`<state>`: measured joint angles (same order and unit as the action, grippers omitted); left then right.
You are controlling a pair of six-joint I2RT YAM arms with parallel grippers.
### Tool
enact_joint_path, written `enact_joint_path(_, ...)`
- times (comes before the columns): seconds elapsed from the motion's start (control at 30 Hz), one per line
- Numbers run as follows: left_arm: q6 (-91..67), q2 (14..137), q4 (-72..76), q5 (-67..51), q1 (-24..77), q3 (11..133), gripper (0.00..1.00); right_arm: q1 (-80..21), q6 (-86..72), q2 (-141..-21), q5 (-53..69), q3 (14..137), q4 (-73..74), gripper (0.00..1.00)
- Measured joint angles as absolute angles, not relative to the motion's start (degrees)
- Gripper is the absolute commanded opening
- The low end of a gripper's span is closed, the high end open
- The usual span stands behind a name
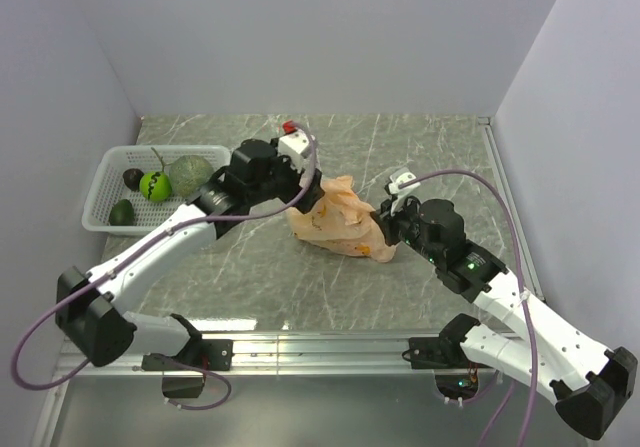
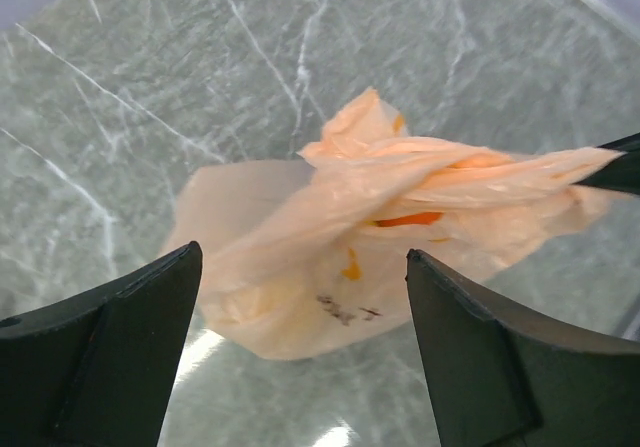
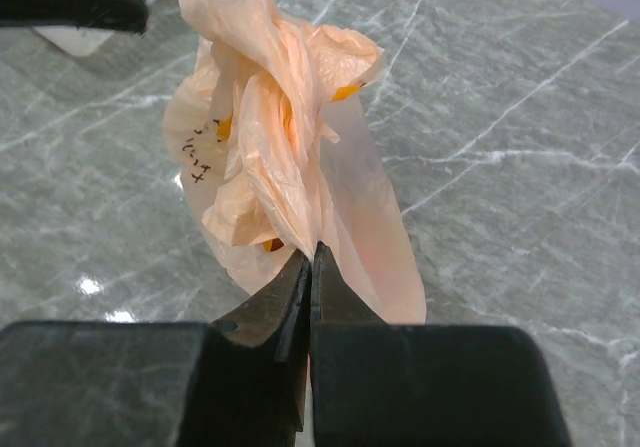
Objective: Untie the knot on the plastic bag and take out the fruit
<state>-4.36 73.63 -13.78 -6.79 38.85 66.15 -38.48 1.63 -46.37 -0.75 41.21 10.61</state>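
The pale-orange plastic bag (image 1: 338, 225) hangs crumpled above the marble table between my two grippers. My right gripper (image 3: 312, 254) is shut on a pulled-out fold of its film (image 2: 520, 175) at the bag's right end (image 1: 380, 229). On the bag's left side, my left gripper (image 2: 302, 255) stands wide open with nothing between its fingers (image 1: 310, 195). A pointed tuft (image 2: 366, 115) of film sticks up from the bunched mouth. Whether the knot there is tied I cannot tell. Orange print (image 2: 410, 219) shows on the film (image 3: 345, 92); any fruit is hidden inside.
A white basket (image 1: 108, 167) stands at the far left, holding a grey-green melon (image 1: 190, 174), a bright green round fruit (image 1: 155, 185) and two dark pieces (image 1: 132, 177). Walls close the table in on the left, back and right.
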Motion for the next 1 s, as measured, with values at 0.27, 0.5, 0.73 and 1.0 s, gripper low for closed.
enact_joint_path(0.27,8.6,86.6,-19.7,-6.1,40.9,75.2,0.81,-39.6,3.6,-46.3,-0.6,41.2,12.9,0.0)
enact_joint_path(0.5,12.4,89.0,-21.7,-6.9,43.5,76.4,0.05,-40.1,4.0,-46.3,-0.7,41.2,13.1,0.0)
enact_joint_path(0.73,7.8,87.8,-16.2,-3.3,41.7,73.1,0.0,-40.2,1.2,-44.9,-6.7,40.6,12.3,0.0)
enact_joint_path(1.0,-16.7,87.9,-11.1,-13.7,28.7,74.8,0.0,-38.5,-9.2,-39.9,-15.5,37.3,5.8,0.0)
